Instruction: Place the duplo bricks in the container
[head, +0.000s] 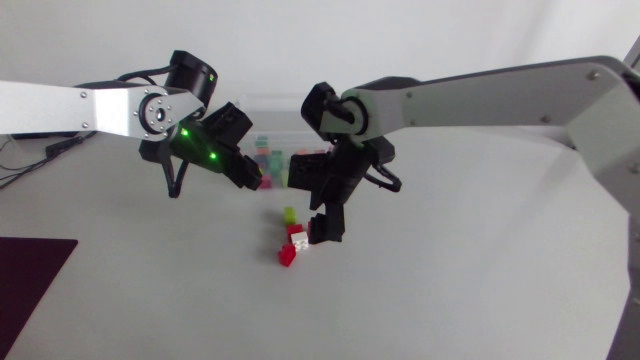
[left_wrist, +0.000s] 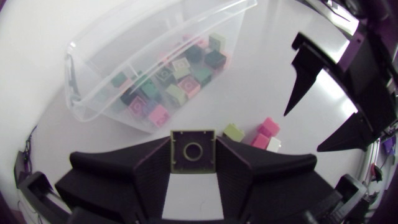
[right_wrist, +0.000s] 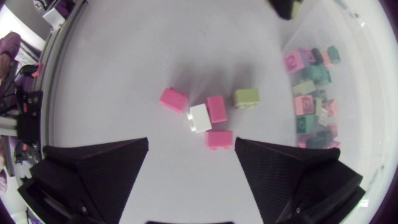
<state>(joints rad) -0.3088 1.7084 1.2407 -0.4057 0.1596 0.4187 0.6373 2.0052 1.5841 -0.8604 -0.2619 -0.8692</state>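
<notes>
My left gripper (head: 254, 180) is shut on an olive-green duplo brick (left_wrist: 193, 151), held above the table just in front of the clear container (left_wrist: 73, 68). The container (head: 268, 103) holds several pink, green and dark bricks (right_wrist: 308, 93). On the table lie a green brick (right_wrist: 246, 97), a white brick (right_wrist: 200, 117) and three pink ones (right_wrist: 216, 108), (right_wrist: 173, 99), (right_wrist: 219, 139). My right gripper (right_wrist: 191, 149) hangs open just above this cluster (head: 293, 240), with nothing between its fingers.
A dark mat (head: 25, 280) lies at the front left corner of the table. The two grippers are close together near the container's front. My right gripper (left_wrist: 303, 132) shows beside the loose bricks in the left wrist view.
</notes>
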